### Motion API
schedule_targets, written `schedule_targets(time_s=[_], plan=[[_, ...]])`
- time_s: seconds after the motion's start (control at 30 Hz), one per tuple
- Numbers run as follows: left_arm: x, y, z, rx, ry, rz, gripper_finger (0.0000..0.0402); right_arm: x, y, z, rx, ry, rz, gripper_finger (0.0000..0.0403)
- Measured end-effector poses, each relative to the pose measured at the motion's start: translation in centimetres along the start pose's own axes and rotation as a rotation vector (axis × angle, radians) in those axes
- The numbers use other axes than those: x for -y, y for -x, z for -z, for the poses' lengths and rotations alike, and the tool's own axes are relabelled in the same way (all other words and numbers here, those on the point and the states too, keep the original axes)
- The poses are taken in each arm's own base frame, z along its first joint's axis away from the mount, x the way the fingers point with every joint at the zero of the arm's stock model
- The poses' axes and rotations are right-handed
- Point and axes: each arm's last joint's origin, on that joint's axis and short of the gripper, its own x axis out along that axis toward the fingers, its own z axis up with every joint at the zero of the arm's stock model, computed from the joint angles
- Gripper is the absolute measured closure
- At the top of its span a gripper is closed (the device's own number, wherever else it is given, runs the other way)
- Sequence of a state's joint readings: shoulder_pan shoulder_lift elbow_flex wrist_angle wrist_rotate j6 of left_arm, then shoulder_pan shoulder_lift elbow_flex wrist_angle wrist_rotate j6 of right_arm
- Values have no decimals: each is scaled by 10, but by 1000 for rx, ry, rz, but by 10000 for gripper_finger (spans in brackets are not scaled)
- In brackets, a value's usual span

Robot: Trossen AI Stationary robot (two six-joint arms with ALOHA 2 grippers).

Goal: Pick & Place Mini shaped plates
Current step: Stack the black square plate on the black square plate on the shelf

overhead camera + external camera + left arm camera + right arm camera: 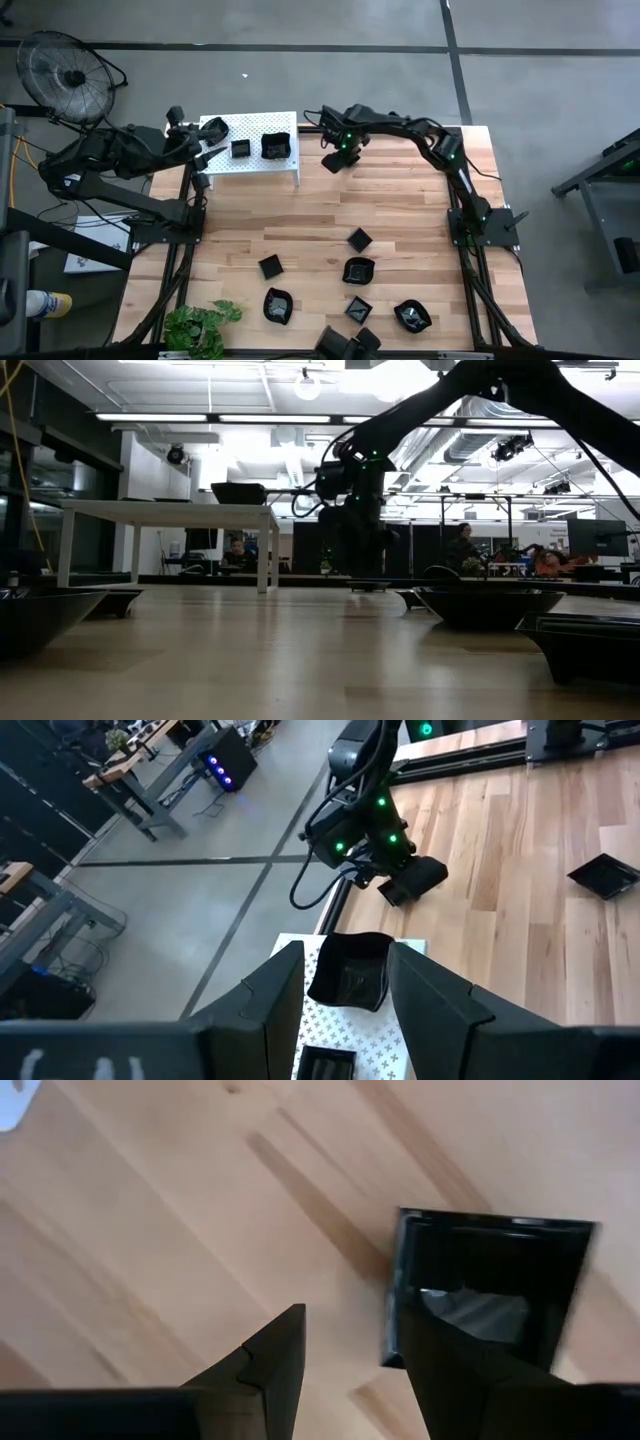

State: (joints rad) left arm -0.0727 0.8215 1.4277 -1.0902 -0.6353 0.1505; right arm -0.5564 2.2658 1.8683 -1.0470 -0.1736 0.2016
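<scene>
We see a wooden table [320, 215] of pale planks with visible grain, its top smooth with a slight sheen. At its far left corner stands a white metal shelf [270, 165], flat and punched with a regular pattern of small holes, raised on thin legs. On the shelf lie three glossy black plates: a small square one [240, 149], a larger one with wavy edges [275, 146], and a third [214, 128] by the left gripper [207, 152]. In the left wrist view that gripper's two dark fingers stand apart with nothing between them, above the shelf, and the wavy plate [350, 970] shows beyond them on the perforated surface.

The right gripper [338, 160] hangs just beside the shelf's right end. In the right wrist view its fingers are apart and empty, and a square black plate [490, 1295] with a shiny rim lies on the planks past one finger; we cannot tell from the other views which plate that is.

The remaining plates sit well apart on the near half of the table: a tilted square [359, 239], a small square [270, 266], a rounded wavy dish [358, 270], another wavy one [278, 305], a square [358, 309] and a leaf-like one [412, 316]. All look empty. A green leafy plant [200, 325] sits at the near left corner
</scene>
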Motion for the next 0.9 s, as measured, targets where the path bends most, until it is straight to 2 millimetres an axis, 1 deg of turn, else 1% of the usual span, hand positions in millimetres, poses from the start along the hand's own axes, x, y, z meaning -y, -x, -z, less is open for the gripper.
schedule_targets(time_s=[0.2, 0.47, 0.6, 0.9], plan=[[0, 0, 0, -3, -4, 10, 259, 3, -11, -1, -18, -5, 32, 247], [1, 0, 1, -7, -7, 20, 259, 6, -12, -2, -9, -7, 65, 247], [1, 0, 1, -7, -8, 20, 259, 10, -19, -3, -23, -18, 44, 247], [1, 0, 1, -8, -9, 17, 259, 11, -19, -5, -10, 2, 59, 247]])
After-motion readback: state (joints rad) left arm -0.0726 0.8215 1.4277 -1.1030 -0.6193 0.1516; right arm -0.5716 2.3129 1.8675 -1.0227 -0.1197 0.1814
